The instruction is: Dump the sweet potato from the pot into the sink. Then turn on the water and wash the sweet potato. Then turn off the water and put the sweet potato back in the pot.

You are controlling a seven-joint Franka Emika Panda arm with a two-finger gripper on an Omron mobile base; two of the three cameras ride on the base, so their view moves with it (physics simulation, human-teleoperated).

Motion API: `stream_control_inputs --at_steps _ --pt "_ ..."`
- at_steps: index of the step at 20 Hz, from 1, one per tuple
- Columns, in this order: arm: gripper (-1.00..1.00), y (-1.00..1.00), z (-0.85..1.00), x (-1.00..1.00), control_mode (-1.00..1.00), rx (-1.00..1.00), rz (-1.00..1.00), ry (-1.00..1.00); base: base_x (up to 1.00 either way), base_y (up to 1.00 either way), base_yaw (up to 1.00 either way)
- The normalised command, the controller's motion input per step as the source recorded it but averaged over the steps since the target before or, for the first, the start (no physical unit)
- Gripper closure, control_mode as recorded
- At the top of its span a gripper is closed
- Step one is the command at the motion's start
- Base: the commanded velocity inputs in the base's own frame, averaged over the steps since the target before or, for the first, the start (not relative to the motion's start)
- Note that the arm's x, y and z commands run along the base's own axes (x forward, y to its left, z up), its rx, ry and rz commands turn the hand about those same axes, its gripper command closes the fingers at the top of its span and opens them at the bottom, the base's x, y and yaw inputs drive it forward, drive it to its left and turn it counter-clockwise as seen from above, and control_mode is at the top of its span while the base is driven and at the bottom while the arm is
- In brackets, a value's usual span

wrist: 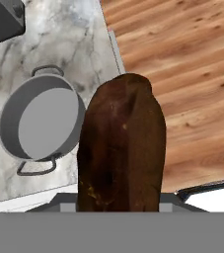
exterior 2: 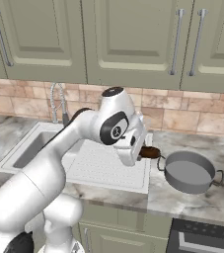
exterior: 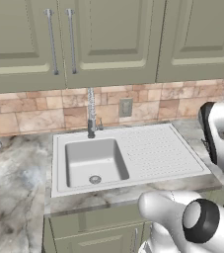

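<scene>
The gripper [exterior 2: 142, 152] is closed on the sweet potato [exterior 2: 150, 152], a dark brown lump that juts out to the right of the hand in the right base view, held above the counter just left of the pot [exterior 2: 190, 172] and near the right edge of the drainboard [exterior 2: 103, 165]. In the hand view the sweet potato [wrist: 121, 148] looms large in front of the camera with the finger tips showing on either side of it, so the hold seems firm but the contact itself cannot be made out. The pot [wrist: 42, 123] stands empty on the marble counter [exterior 2: 202, 197], and the sink [exterior: 91, 160] basin is bare beneath the chrome faucet [exterior: 91, 116].
</scene>
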Motion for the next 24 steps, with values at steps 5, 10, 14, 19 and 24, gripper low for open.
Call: stream_control_inputs --at_steps 5,10,14,19,24 --pt "1.00 -1.00 -0.24 0.11 -1.00 0.09 0.03 0.06 0.00 0.00 0.00" --pt "1.00 -0.88 -0.24 0.20 -1.00 0.12 0.16 0.01 0.00 0.00 0.00" --pt "1.00 -0.57 -0.13 0.27 -1.00 0.11 0.23 0.00 0.00 0.00 0.00" --pt "1.00 -0.25 -0.09 0.37 -1.00 0.05 0.24 0.01 0.00 0.00 0.00" --pt "1.00 -0.02 -0.17 0.36 -1.00 0.01 0.18 0.05 0.00 0.00 0.00"
